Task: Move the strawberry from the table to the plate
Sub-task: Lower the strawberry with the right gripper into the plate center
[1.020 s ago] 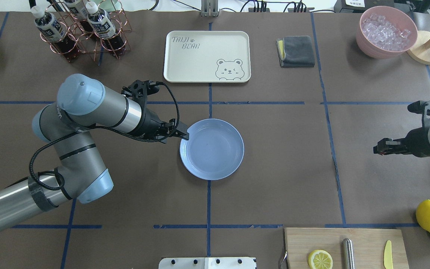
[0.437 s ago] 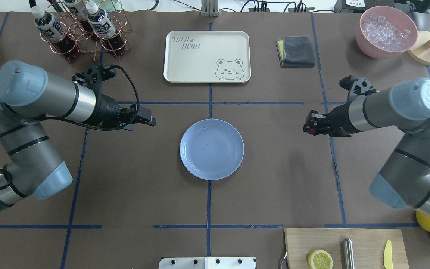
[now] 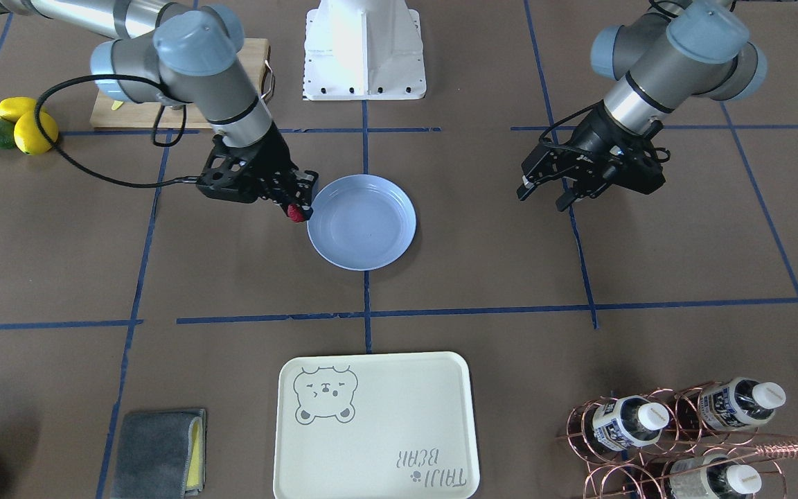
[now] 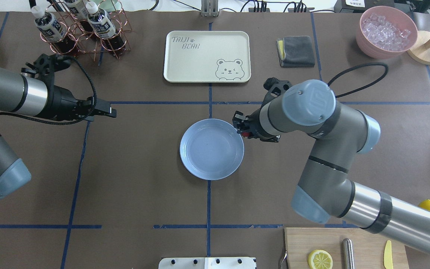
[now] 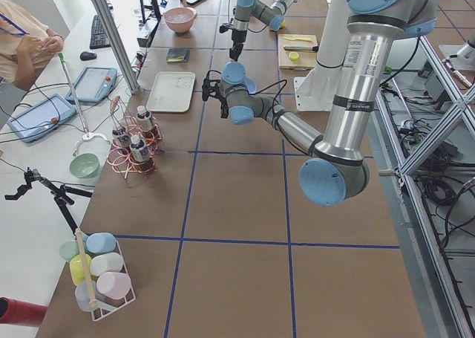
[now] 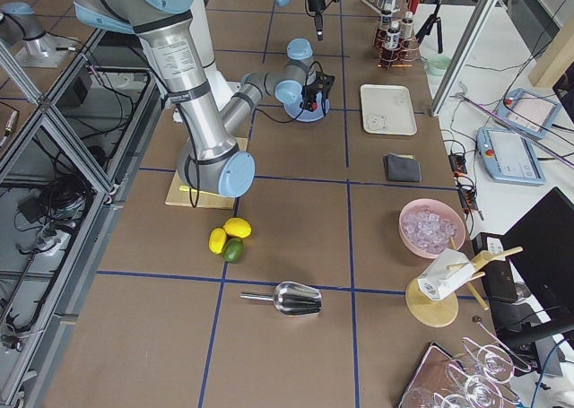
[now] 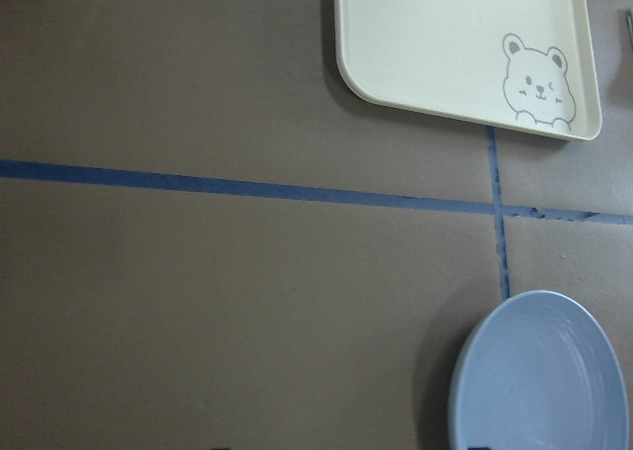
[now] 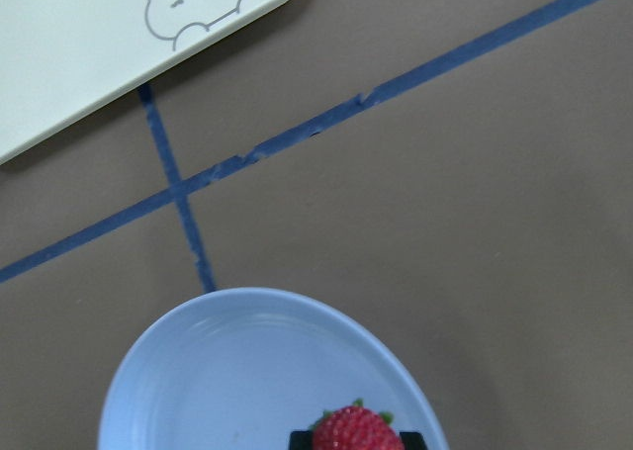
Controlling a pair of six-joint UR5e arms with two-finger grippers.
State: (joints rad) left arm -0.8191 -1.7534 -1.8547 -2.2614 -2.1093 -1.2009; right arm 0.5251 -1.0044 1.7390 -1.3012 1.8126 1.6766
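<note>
The jaws of the right gripper (image 4: 242, 127) are closed on the strawberry (image 3: 296, 213) – the red berry shows between the black fingertips in the right wrist view, its green cap upward. The berry sits at the rim of the plate (image 4: 211, 149), on the side nearest the right arm, and the wrist camera sees it against the plate's blue edge. Whether it hangs clear of the rim I cannot tell. The left gripper (image 3: 542, 199) has its jaws spread apart with nothing between them, well away from the plate above the table (image 4: 274, 179). Beyond the plate lies the cream tray (image 4: 200, 52) with a bear drawing, and a folded grey cloth (image 4: 297, 50) lies to its side. A copper rack (image 4: 84, 35) of bottles stands in one far corner – a pink bowl (image 4: 386, 31) of ice in the other.
</note>
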